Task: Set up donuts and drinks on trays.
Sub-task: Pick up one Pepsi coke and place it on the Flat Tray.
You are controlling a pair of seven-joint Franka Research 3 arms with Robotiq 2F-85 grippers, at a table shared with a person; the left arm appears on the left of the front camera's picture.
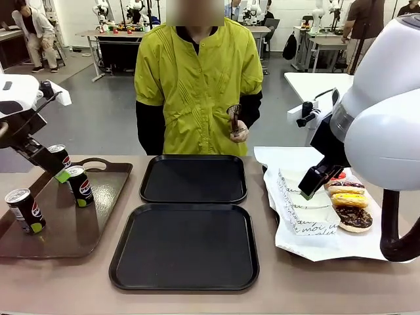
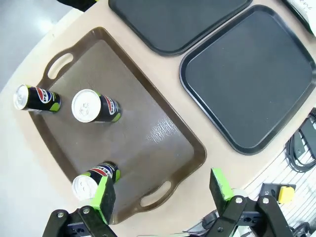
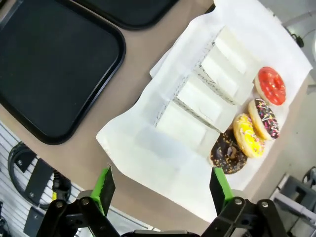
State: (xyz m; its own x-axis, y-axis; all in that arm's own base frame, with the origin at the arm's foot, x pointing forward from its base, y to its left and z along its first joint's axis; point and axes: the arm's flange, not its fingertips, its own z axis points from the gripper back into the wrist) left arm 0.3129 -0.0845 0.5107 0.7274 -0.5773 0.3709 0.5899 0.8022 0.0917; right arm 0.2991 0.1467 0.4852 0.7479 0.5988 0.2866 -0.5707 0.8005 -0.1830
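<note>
Two black trays lie mid-table, one far [image 1: 193, 178] and one near [image 1: 184, 246]. Three Pepsi cans [image 1: 25, 210] [image 1: 80, 186] [image 1: 60, 157] stand on a brown handled tray [image 1: 98, 223]. My left gripper [image 1: 60, 174] hovers open above that tray; in its wrist view it [image 2: 162, 190] hangs over the tray's edge beside one can [image 2: 94, 180]. Several donuts [image 1: 354, 218] sit in a row on white paper, next to white lettered boxes [image 1: 305, 210]. My right gripper [image 1: 308, 191] hangs open above the boxes [image 3: 197, 98], and the chocolate donut [image 3: 228, 153] lies just past its fingers.
A person in a yellow-green top stands at the far side, holding a small brown utensil [image 1: 235, 118] at waist height. The white paper [image 3: 148, 148] spreads over the right of the table. Cables [image 2: 301, 143] hang off the table's near edge.
</note>
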